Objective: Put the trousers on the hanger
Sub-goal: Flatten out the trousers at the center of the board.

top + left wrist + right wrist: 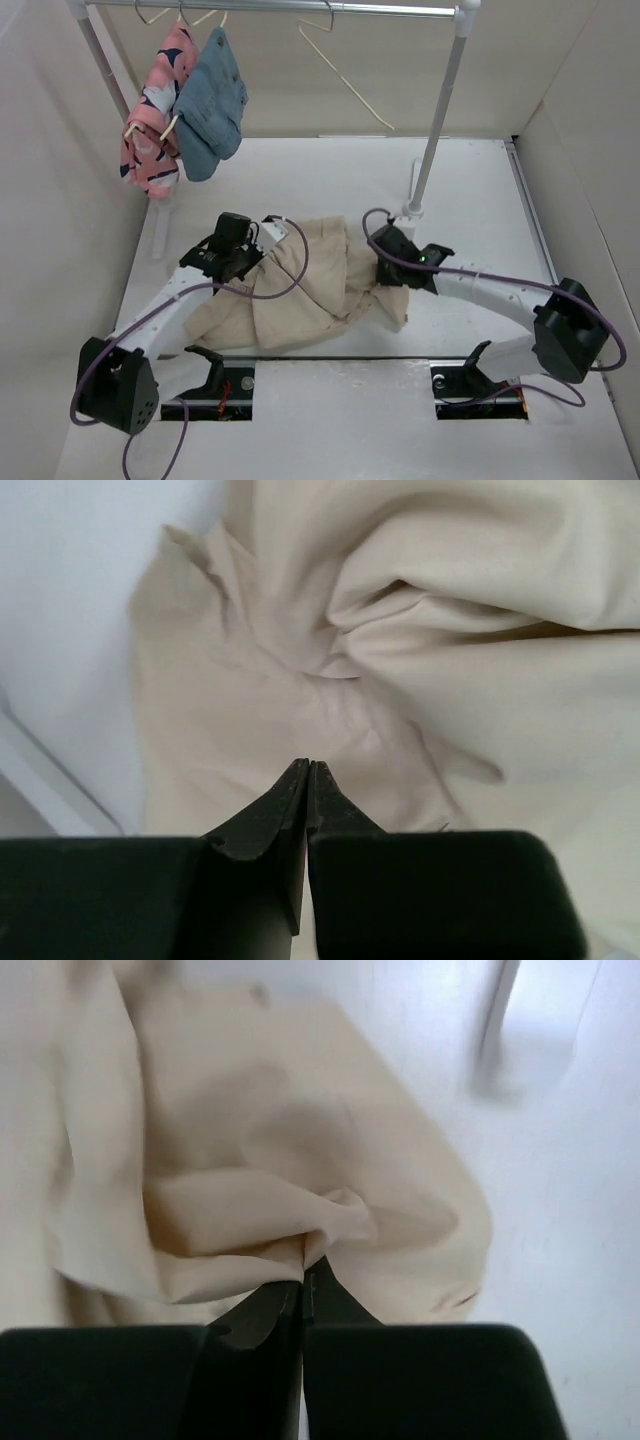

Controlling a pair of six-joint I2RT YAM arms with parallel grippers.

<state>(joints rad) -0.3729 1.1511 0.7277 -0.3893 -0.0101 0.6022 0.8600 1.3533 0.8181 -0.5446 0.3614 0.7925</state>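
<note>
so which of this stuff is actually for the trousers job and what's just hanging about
For the job: trousers; empty hanger; left gripper; right gripper, pinching the cloth.
Just there: pink garment; blue garment; clothes rail.

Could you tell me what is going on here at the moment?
Two robot arms are working on the beige trousers, which lie in a crumpled heap on the table. The right claw is shut on a fold of the cloth. The left claw is shut too, its tips at the fabric, though whether it pinches any is unclear. The empty hanger hangs on the rail at the back, with nothing on it yet.
</note>
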